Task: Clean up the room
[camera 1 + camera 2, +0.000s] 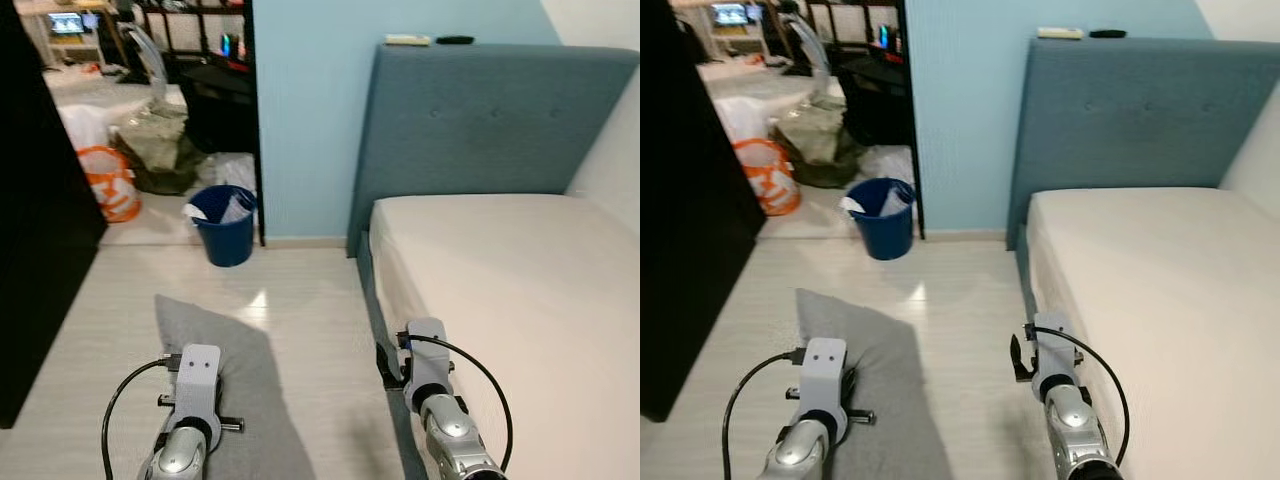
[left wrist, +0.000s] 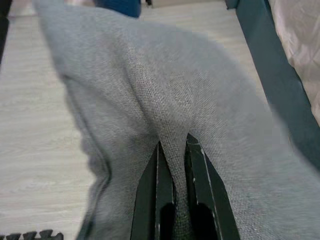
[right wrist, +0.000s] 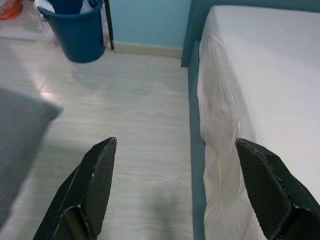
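A grey pillow (image 1: 235, 385) hangs low in front of me over the pale wood floor. My left gripper (image 2: 175, 150) is shut on a fold of the grey pillow (image 2: 165, 90), pinching the cloth between its black fingers (image 2: 202, 170). The left wrist (image 1: 195, 385) sits over the pillow's near end. My right gripper (image 3: 180, 165) is open, with nothing between its fingers (image 3: 97, 175), and hangs beside the bed's edge (image 3: 197, 150). Its wrist (image 1: 428, 365) is at the mattress side.
A bed (image 1: 520, 300) with a white sheet and blue headboard (image 1: 480, 110) takes up the right. A blue bucket (image 1: 225, 225) stands by the doorway to a cluttered room. A dark cabinet (image 1: 35, 230) lines the left. An orange bag (image 1: 108, 180) lies beyond.
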`<state>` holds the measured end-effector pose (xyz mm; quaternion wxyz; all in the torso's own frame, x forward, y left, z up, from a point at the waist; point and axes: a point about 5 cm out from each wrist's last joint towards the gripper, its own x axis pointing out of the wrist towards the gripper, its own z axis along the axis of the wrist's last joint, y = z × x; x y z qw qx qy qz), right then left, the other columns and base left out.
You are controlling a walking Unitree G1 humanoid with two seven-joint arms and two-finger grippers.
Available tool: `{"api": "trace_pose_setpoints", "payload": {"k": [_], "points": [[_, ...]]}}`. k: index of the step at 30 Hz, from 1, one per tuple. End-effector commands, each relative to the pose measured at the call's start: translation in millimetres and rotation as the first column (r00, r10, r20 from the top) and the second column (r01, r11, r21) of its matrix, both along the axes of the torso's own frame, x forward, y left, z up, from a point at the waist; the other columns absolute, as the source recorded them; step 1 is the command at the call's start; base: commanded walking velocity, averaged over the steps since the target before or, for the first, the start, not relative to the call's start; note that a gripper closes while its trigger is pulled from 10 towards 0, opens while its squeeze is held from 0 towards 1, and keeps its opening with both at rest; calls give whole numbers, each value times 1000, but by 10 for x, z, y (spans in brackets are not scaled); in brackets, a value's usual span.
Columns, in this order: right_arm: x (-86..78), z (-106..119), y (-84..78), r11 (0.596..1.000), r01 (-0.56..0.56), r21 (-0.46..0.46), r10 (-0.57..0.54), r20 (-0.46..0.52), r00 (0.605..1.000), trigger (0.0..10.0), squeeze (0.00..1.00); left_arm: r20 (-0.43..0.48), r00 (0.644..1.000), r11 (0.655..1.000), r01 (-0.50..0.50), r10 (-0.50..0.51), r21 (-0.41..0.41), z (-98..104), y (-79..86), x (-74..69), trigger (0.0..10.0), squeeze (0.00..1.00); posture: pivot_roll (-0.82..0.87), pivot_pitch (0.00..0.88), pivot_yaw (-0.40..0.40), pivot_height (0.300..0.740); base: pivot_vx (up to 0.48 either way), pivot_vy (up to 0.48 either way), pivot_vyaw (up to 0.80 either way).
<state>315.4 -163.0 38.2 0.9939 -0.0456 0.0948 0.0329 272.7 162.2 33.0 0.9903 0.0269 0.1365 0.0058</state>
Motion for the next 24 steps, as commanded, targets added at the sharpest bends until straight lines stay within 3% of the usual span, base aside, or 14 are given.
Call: {"api": "trace_pose_setpoints", "payload": {"k": [1, 18, 24], "points": [[-10, -29, 34, 1000, -5, 15, 5, -20, 1000, 10000, 0, 48, 999, 1000, -19, 19, 8, 103, 47, 36, 10000, 0, 43, 114, -40, 740, 0, 0, 0], [-11, -26, 26, 1000, -4, 15, 4, -17, 1000, 10000, 0, 93, 996, 1000, -10, 11, -15, 166, 33, 82, 10000, 0, 41, 107, -37, 740, 0, 0, 0], [-10, -24, 24, 1000, -3, 17, 3, -15, 1000, 10000, 0, 100, 995, 1000, 10, -7, -26, 180, -7, 81, 10000, 0, 38, 103, -37, 740, 286, 0, 0]]}}
